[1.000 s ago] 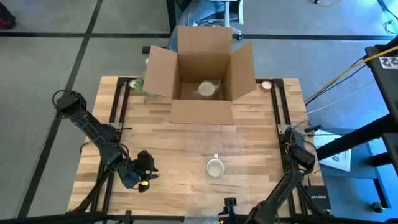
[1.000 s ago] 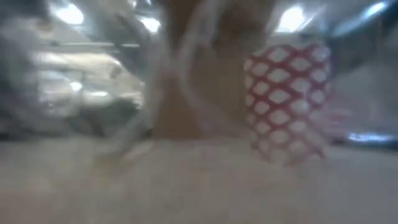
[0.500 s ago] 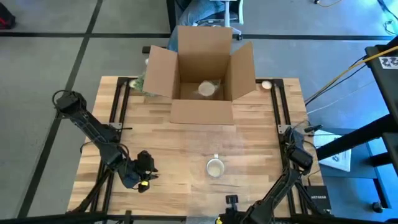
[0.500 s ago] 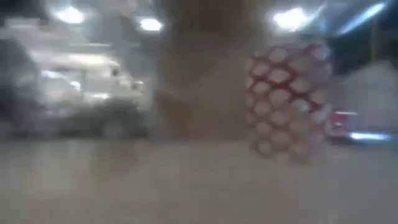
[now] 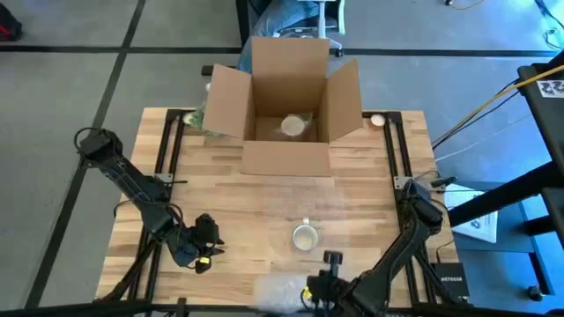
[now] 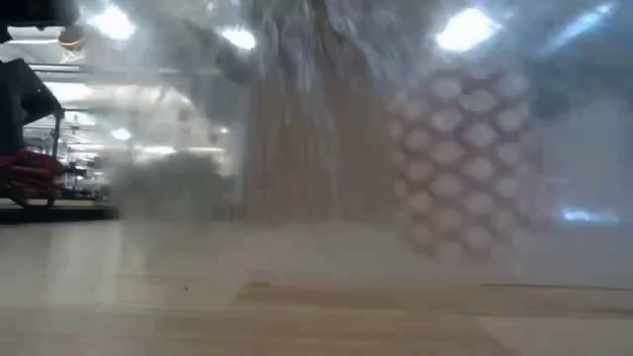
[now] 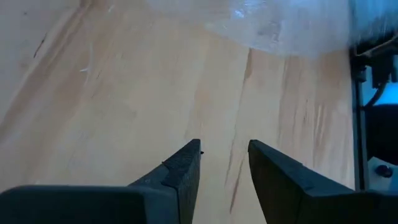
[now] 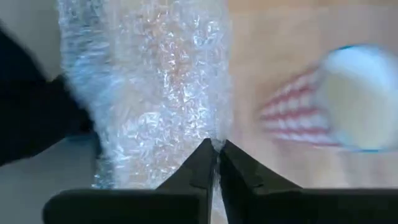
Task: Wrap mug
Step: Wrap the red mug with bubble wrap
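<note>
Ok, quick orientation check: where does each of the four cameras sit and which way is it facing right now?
High view: above the table, looking straight down; shows both arms, the cardboard box and the mug.
Low view: at table-top height, looking level across; bubble wrap hangs before the mug.
Left wrist view: on the left arm, facing the bare tabletop past the open left gripper.
Right wrist view: on the right arm, facing the mug past the right gripper, shut on the bubble wrap.
Shared: low and right wrist views both show wrap and mug.
</note>
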Controlling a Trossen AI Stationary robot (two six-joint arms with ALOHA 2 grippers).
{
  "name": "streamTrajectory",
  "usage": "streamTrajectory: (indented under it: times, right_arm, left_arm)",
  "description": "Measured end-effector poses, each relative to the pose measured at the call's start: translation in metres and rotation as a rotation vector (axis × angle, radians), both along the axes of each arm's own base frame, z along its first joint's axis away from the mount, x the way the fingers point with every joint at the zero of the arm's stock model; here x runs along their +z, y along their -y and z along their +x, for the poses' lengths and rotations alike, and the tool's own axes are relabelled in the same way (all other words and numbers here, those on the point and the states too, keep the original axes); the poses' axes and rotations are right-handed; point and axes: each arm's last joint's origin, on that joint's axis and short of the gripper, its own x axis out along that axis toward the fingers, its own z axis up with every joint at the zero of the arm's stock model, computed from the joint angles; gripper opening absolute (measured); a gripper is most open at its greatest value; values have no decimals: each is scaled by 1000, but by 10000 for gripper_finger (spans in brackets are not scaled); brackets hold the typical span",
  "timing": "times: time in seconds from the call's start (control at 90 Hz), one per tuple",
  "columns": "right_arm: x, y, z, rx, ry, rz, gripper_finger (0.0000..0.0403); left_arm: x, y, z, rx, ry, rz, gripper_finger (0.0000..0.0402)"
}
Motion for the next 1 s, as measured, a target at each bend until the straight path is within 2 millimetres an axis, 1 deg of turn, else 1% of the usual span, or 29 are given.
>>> streamTrajectory:
  times: [0.167,0.411,0.556,0.767,0.822,0.889,1.0]
  right_arm:
    - [2,29,12,-176,1,-78,0]
    - [2,61,27,-263,-80,-126,1]
    - [1,73,29,-292,-159,-132,1]
    - [1,87,39,-313,-187,-122,2]
    - [1,93,43,-327,-194,-116,10]
    - [0,99,46,-336,-218,-98,28]
    - [1,104,48,-340,-254,-62,77]
  left_arm:
    - [3,3,2,-25,35,-11,120]
    - [3,1,4,-33,33,0,120]
    - [3,-1,7,-39,41,13,120]
    - [7,-2,13,-63,88,25,120]
    - [8,-2,14,-65,102,26,120]
    - [8,-3,16,-59,111,21,120]
    - [9,-5,18,-60,118,34,120]
